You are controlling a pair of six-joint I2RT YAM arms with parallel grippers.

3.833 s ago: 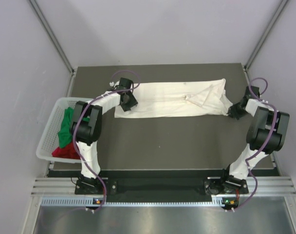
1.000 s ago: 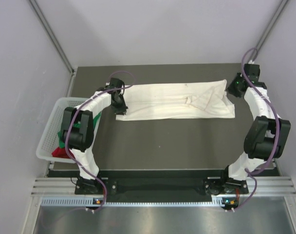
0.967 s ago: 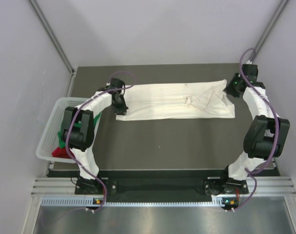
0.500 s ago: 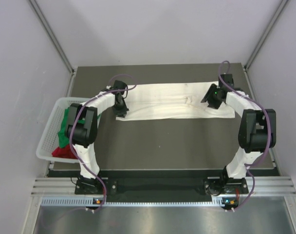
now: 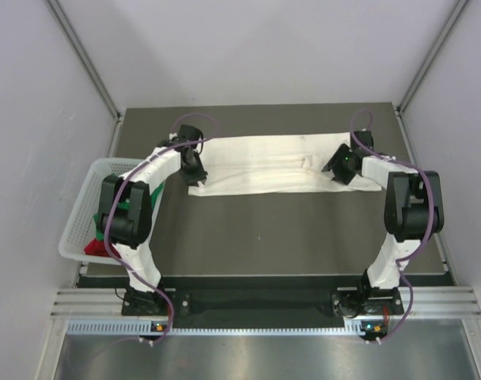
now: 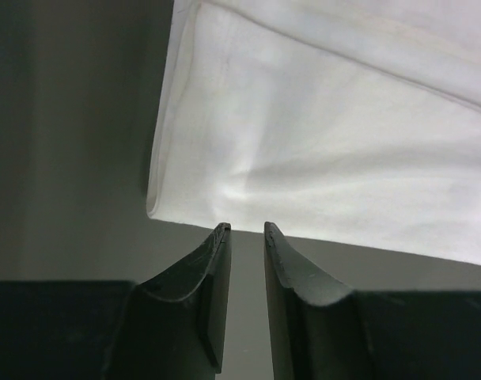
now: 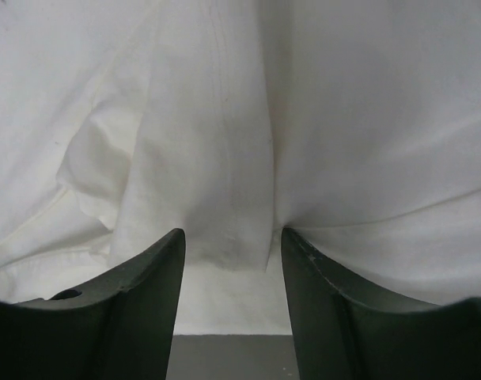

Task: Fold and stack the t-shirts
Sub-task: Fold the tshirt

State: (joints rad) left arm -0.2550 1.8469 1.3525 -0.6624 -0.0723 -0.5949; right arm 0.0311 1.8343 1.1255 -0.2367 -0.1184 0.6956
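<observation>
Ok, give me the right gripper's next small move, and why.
Probably close the right gripper on the shirt. Its jaws stand open with a ridge of white cloth between them, not yet pinched. The left gripper waits at the shirt's other end, jaws a narrow gap apart at the cloth's edge.

No text, label, brand mark, number or sign can be read in any view. The cream-white cloth t-shirt (image 5: 280, 162), upper centre of the overhead frame, shows plain fabric. Lit specks at the lower edge are too small to read.
</observation>
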